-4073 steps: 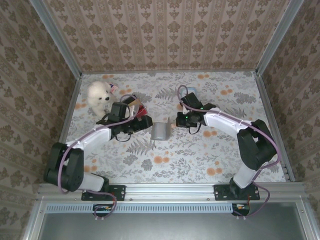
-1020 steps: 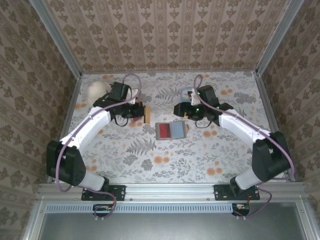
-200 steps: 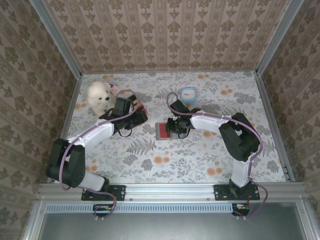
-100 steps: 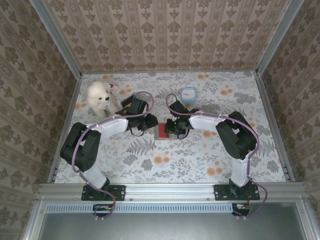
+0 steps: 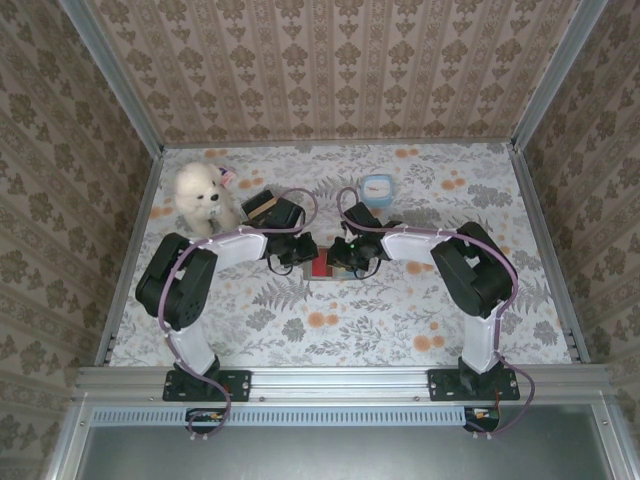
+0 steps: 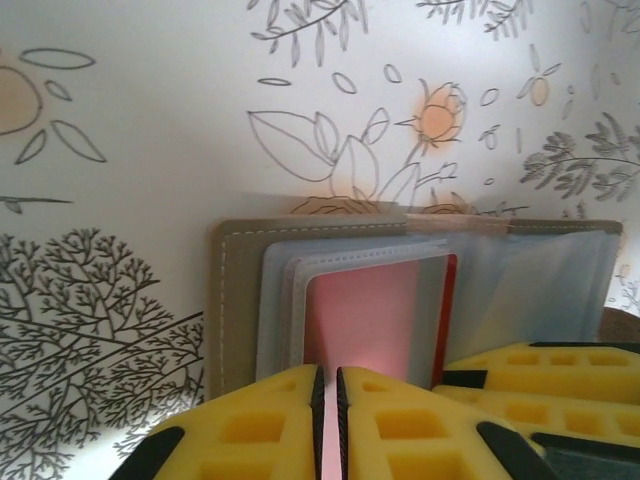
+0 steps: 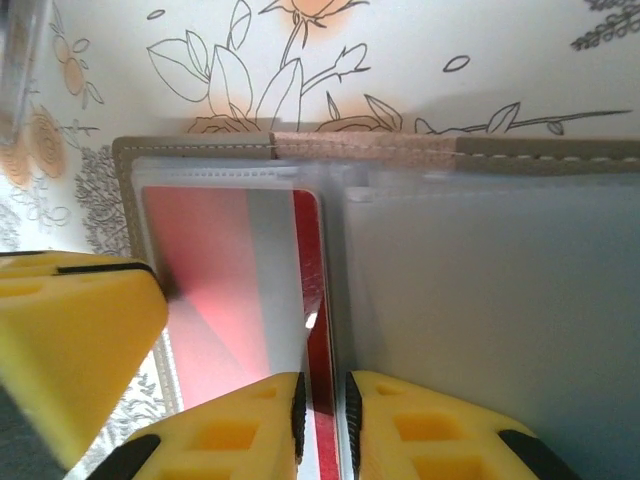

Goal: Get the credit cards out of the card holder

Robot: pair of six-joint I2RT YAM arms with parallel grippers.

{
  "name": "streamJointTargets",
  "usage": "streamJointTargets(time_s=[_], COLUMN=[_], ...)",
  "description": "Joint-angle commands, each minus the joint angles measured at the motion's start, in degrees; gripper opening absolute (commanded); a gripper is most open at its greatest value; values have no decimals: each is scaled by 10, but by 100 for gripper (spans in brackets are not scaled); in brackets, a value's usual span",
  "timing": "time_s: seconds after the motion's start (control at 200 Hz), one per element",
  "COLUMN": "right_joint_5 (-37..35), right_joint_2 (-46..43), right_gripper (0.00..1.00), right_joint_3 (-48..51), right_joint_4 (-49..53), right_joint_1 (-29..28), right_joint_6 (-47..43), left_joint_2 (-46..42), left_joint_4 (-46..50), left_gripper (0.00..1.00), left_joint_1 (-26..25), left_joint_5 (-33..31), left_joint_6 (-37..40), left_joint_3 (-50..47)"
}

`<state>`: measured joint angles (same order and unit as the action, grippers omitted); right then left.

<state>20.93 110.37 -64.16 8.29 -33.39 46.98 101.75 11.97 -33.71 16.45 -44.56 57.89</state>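
**Item 1, left gripper** (image 6: 327, 378). Its yellow fingers (image 6: 250, 415) are drawn almost together, with a thin slit between them. The tips are down on the red card. Whether they pinch it cannot be told.

**Item 2, right gripper** (image 7: 322, 380). It is likewise nearly clenched, with a narrow gap between the tips. It sits just beside the left gripper, tip facing tip. The gap lies over the red card's inner edge, near the holder's middle fold. A grasp cannot be confirmed.

**Item 3, red card** (image 6: 370, 320). It lies directly under and just ahead of both grippers, flat inside a clear sleeve (image 6: 285, 310). One bare red strip shows along its edge.

**Item 4, card holder** (image 6: 235, 300). It is grey-brown with a stitched border and lies spread open and flat beneath both grippers. The half under the left gripper holds the red card. The half ahead of the right gripper is a pale pocket whose contents cannot be told.

**Item 5, tabletop** (image 6: 150, 150). It is covered in a floral print and carries the holder, extending beyond both grippers.

**Item 6, plush toy** (image 5: 198, 193). It is white and sits well beyond the left gripper, off to its left.

**Item 7, small light-blue container** (image 5: 377, 187). It stands beyond the right gripper, slightly to its right and apart from it.
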Motion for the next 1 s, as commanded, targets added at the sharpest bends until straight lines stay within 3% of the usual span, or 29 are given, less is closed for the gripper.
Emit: streamJointTargets(time_s=[0.0, 0.48, 0.995], right_joint_5=[52, 70, 86], right_joint_2=[0, 4, 20], right_gripper=[23, 20, 21], right_joint_3=[20, 27, 17], right_joint_4=[-35, -44, -37], right_joint_1=[9, 15, 15], right_joint_6=[30, 11, 1], left_joint_2=[4, -32, 1], left_joint_4=[28, 53, 42], left_gripper=[14, 14, 15], left_joint_1=[0, 22, 23], left_joint_5=[-21, -20, 10], left_joint_6=[15, 50, 46], left_joint_3=[7, 11, 7])
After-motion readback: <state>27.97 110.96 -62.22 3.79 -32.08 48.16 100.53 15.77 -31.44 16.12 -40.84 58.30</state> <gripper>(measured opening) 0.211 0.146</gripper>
